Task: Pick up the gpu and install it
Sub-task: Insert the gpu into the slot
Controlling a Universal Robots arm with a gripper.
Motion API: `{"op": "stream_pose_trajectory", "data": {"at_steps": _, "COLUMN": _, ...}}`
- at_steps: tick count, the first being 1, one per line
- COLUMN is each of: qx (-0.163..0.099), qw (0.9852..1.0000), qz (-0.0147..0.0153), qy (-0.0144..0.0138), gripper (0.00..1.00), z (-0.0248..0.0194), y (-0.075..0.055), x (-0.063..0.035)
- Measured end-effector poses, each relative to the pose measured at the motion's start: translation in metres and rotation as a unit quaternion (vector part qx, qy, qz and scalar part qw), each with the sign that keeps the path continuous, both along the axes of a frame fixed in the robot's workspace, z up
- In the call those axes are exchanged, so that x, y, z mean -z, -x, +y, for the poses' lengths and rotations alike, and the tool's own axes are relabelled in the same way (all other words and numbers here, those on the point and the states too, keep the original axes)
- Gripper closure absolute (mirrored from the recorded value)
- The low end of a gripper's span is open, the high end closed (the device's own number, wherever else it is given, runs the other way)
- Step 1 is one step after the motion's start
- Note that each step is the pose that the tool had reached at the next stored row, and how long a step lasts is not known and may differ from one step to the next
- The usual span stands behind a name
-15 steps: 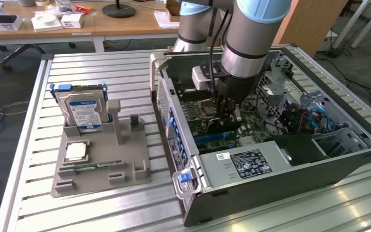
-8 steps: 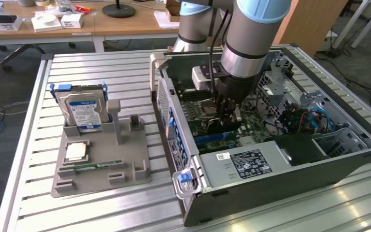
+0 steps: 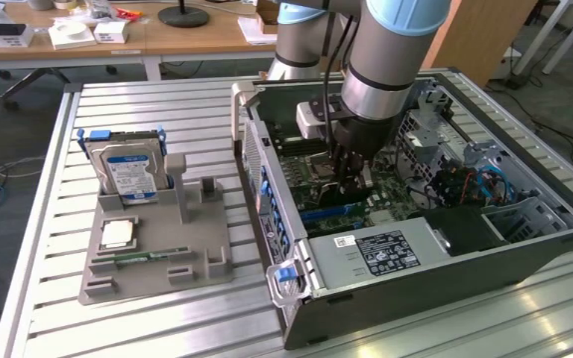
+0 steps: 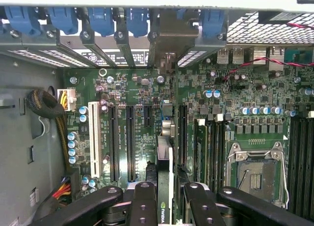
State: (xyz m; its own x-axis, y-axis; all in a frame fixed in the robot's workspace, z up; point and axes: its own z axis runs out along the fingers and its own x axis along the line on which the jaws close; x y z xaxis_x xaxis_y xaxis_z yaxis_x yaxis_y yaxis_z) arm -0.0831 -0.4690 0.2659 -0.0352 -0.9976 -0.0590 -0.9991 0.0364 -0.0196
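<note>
— One gpu (image 4: 164,186)?
— Yes: thin green card seen edge-on, upright, clamped in the part-closed tool (image 4: 164,196), over the motherboard (image 4: 137,113) slots, six o'clock of the bracket (image 4: 167,64).

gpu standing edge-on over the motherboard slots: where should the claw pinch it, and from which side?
Upper long edge, pinched across the two flat faces, coming in through the open side of the case. The gpu stands on edge, square to the motherboard, so only that thin edge faces out. The claw grips it that way now.
</note>
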Motion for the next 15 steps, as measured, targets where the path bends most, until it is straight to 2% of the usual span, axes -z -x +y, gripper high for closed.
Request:
{"op": "stream_pose_trajectory", "data": {"at_steps": 4, "qx": 0.0, "qw": 1.0, "qz": 0.0, "qy": 0.0005, "gripper": 0.74, "z": 0.0, "y": -0.0005, "x": 0.0002}}
{"op": "stream_pose_trajectory", "data": {"at_steps": 10, "qx": 0.0, "qw": 1.0, "qz": 0.0005, "qy": 0.005, "gripper": 0.74, "z": -0.0001, "y": -0.0005, "x": 0.0001}}
{"op": "stream_pose_trajectory", "data": {"at_steps": 15, "qx": 0.0, "qw": 1.0, "qz": 0.0005, "qy": 0.0051, "gripper": 0.74, "z": -0.0001, "y": -0.0005, "x": 0.0002}}
